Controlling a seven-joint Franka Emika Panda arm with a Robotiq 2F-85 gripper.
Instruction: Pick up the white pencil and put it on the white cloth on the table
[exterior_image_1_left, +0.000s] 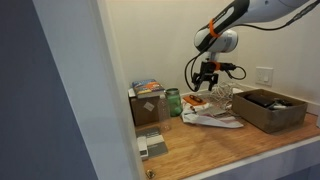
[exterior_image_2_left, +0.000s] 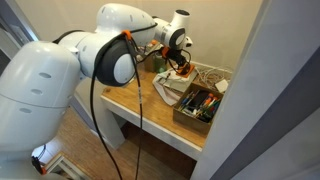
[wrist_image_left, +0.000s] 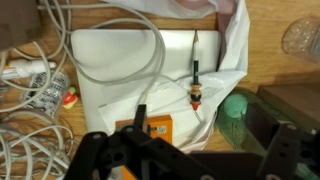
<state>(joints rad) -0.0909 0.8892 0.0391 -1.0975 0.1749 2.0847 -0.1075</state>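
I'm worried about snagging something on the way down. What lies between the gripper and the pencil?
In the wrist view, only white cloth lies between the open gripper and the pencil; a small orange object sits just beside that stretch.

In the wrist view, the pencil (wrist_image_left: 197, 68) appears to lie on the cloth (wrist_image_left: 110, 60) at centre frame, right of a cable (wrist_image_left: 158, 50) that loops across the cloth. A jar (wrist_image_left: 235, 110) stands at lower right. In an exterior view, the cloth lies on the table (exterior_image_1_left: 240, 148), with the jar to its left and a tray (exterior_image_1_left: 262, 118) to its right.
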